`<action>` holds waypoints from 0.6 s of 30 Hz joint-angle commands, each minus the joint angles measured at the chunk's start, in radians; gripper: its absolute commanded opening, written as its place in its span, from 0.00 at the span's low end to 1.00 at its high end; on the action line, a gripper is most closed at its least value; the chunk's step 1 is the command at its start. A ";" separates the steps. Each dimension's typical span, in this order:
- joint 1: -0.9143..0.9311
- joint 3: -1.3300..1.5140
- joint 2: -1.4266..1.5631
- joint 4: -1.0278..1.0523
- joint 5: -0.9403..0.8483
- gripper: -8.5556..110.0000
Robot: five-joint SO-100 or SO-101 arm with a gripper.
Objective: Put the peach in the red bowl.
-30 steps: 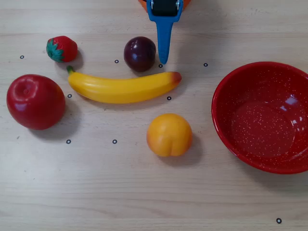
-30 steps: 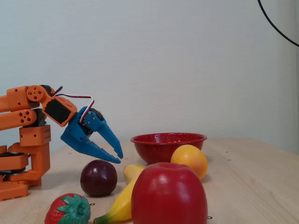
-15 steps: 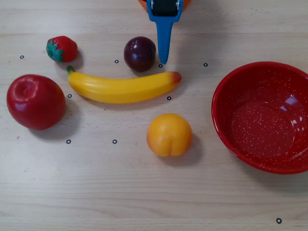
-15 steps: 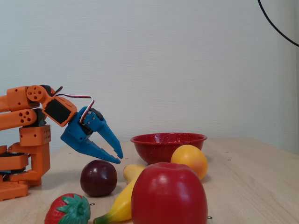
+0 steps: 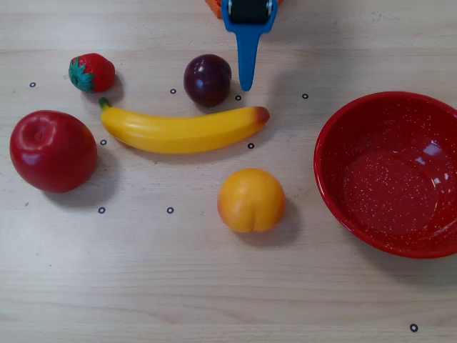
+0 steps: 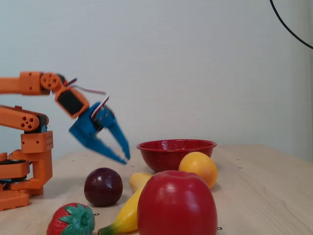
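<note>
Peach sits at the overhead frame's center, left of the red bowl, while the empty gripper hangs slightly open above the plum.

There was one peach, one red bowl, one apple, one banana, one plum and one strawberry.

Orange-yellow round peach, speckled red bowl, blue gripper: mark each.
orange-yellow round peach [image 5: 250, 199], overhead view, top centre.
speckled glossy red bowl [image 5: 335, 139], overhead view, left inner wall.
blue two-finger gripper [image 6: 124, 157], fixed view, between fingertips.
</note>
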 commanded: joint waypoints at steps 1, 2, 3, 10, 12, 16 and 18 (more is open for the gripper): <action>0.018 -0.167 -0.071 0.014 0.040 0.07; 0.018 -0.209 -0.106 0.023 0.049 0.07; 0.018 -0.247 -0.143 0.028 0.057 0.07; 0.009 -0.566 -0.480 0.144 0.058 0.07; -0.002 -0.657 -0.586 0.170 0.031 0.07; -0.005 -0.798 -0.741 0.210 -0.014 0.07; -0.003 -0.861 -0.799 0.235 -0.034 0.07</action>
